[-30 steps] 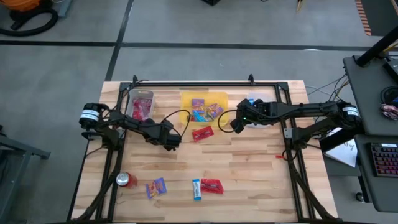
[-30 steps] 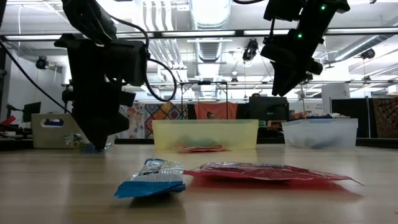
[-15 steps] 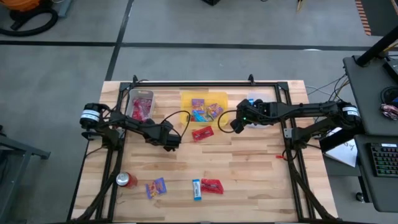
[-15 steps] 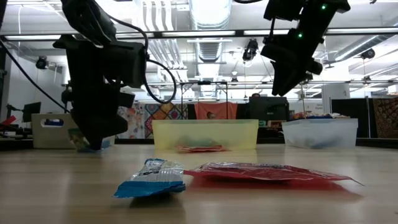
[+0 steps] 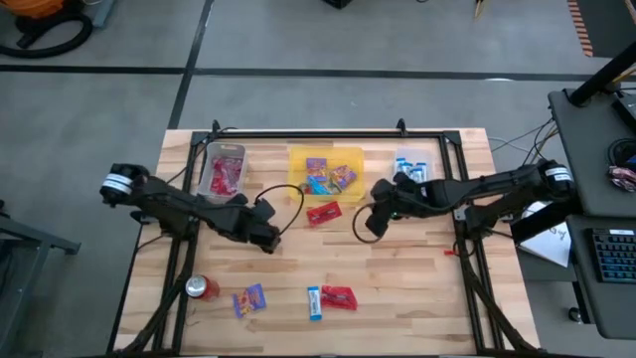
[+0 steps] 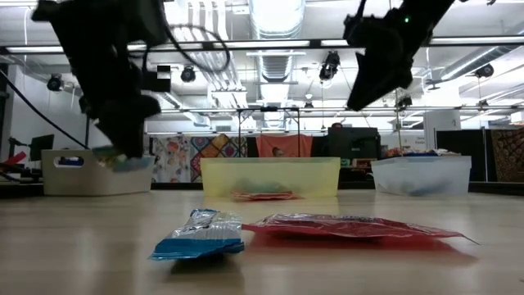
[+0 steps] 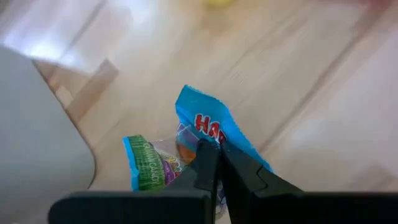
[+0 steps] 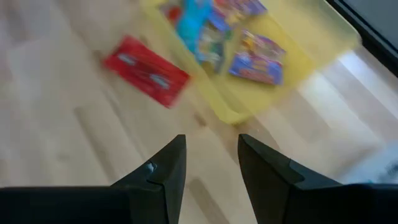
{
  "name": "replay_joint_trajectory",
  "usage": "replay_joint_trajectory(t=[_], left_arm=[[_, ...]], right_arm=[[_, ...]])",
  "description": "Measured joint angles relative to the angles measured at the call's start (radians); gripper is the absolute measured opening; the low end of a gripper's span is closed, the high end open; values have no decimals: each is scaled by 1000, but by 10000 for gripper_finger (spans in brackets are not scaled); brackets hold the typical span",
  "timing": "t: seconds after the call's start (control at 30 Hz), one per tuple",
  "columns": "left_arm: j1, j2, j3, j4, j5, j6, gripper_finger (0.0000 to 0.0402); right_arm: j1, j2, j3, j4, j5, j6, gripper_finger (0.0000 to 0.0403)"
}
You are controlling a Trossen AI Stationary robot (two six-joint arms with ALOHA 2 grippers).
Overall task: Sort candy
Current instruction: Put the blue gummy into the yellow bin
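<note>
Above the table's left side, my left gripper (image 7: 214, 163) pinched a blue packet (image 7: 211, 127), jaws pressed together on crinkly, light, slippery film; an edge pinch suited. My right gripper (image 8: 208, 163) hung spread.

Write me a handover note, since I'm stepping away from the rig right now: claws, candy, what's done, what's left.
Left claw: shut on a blue multicolour packet, raised above the table's left-middle.
Right claw: open, empty, hovering right of centre near the loose red packet.
Done: red packets in the clear bin, multicolour packets in the yellow bin, blue-and-white bars in the right bin.
Left: bin the held packet; then the red packet beside the yellow bin and, at the front edge, a purple packet, a blue bar and a second red packet. The soda can stays.
</note>
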Motion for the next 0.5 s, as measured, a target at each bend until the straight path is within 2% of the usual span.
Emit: replay_joint_trajectory(t=[0.1,0.23,0.5], left_arm=[[-36,-62,0,17,-45,18,0],[-62,-133,0,106,-92,118,0],[-21,-179,0,445,-145,485,0]], right_arm=[[35,0,0,53,0,-42,137],[66,0,0,109,0,-89,137],[102,0,-1,122,0,-117,137]])
